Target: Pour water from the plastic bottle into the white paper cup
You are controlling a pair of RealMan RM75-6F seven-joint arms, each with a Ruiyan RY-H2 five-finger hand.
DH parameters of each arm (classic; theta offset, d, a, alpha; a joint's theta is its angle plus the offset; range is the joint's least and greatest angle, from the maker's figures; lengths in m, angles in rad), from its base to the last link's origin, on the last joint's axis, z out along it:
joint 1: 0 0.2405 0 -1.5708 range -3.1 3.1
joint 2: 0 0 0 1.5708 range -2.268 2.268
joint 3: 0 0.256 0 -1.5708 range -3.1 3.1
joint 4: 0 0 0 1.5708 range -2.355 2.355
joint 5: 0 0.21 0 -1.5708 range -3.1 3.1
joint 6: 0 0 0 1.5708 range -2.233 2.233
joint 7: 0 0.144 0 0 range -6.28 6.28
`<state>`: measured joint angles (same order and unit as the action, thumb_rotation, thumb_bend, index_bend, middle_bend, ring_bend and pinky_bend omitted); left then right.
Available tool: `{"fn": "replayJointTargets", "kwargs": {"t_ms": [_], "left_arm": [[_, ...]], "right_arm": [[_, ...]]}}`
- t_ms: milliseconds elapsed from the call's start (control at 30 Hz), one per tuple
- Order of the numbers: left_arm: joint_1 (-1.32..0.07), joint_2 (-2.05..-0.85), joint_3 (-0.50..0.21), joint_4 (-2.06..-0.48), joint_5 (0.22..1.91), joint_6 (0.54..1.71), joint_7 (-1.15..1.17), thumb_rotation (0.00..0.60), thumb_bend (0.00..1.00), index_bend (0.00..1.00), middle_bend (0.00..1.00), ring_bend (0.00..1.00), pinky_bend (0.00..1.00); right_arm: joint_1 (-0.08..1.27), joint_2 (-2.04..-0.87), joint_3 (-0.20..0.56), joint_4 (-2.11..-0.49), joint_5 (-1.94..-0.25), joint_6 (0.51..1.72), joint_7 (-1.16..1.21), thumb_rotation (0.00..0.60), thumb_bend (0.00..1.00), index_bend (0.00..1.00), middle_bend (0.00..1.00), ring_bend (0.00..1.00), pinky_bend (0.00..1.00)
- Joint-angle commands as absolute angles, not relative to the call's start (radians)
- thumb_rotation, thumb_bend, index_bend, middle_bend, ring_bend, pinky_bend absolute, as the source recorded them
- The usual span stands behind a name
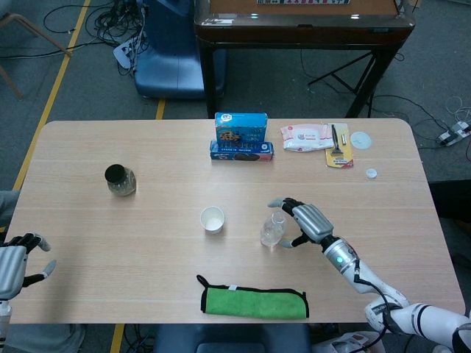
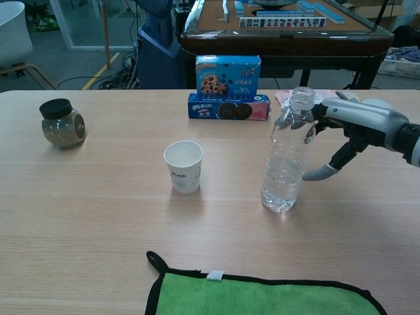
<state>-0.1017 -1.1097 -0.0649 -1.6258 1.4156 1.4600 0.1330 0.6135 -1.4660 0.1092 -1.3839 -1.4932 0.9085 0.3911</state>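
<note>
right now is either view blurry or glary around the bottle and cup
Head view: even overhead light, soft shadows, the plastic bottle small and faint against the table. Chest view: sharp, the bottle's clear wall shows highlights, the white paper cup casts a soft shadow, the right hand crisp, no motion blur.

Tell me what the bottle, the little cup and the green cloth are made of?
The bottle looks like thin clear plastic: you can see through it and its sides are ribbed. The cup seems to be white paper, matte with small print. The green cloth looks like soft, fuzzy fabric, maybe microfiber, with a black sewn edge.
</note>
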Motion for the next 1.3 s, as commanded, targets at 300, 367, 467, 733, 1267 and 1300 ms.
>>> {"fn": "replayJointTargets", "kwargs": {"t_ms": [300,367,467,733,1267,1300], "left_arm": [[-0.098,-1.105,-0.070,-1.627,1.404,1.463,0.135,0.600,0.20,0.55,0.42,0.40,0.54],[-0.098,-1.105,-0.072,-1.625,1.402,1.464,0.133,0.600,0.20,0.55,0.42,0.40,0.54],[-0.097,-1.105,-0.074,-1.623,1.401,1.466,0.130,0.600,0.20,0.56,0.43,0.41,0.54],[-0.096,-1.102,-0.077,-1.623,1.400,1.470,0.123,0.600,0.20,0.56,0.44,0.41,0.54],[-0.091,-1.094,-0.080,-1.627,1.396,1.476,0.112,0.600,0.20,0.56,0.45,0.41,0.54],[-0.091,-1.093,-0.080,-1.627,1.397,1.476,0.111,0.600,0.20,0.56,0.45,0.41,0.54]], "right_arm": [[0.655,-1.480,0.098,-1.351,-1.475,0.851,0.456,0.600,0.00,0.20,0.19,0.13,0.27],[0.664,-1.486,0.099,-1.343,-1.469,0.838,0.466,0.600,0.00,0.20,0.20,0.13,0.27],[0.674,-1.495,0.099,-1.333,-1.463,0.824,0.473,0.600,0.00,0.20,0.20,0.13,0.27],[0.690,-1.520,0.093,-1.303,-1.459,0.811,0.502,0.600,0.00,0.20,0.23,0.13,0.27],[0.720,-1.561,0.074,-1.238,-1.504,0.819,0.647,0.600,0.00,0.26,0.33,0.17,0.27],[0.722,-1.562,0.072,-1.234,-1.506,0.819,0.654,0.600,0.00,0.27,0.34,0.18,0.27]]}}
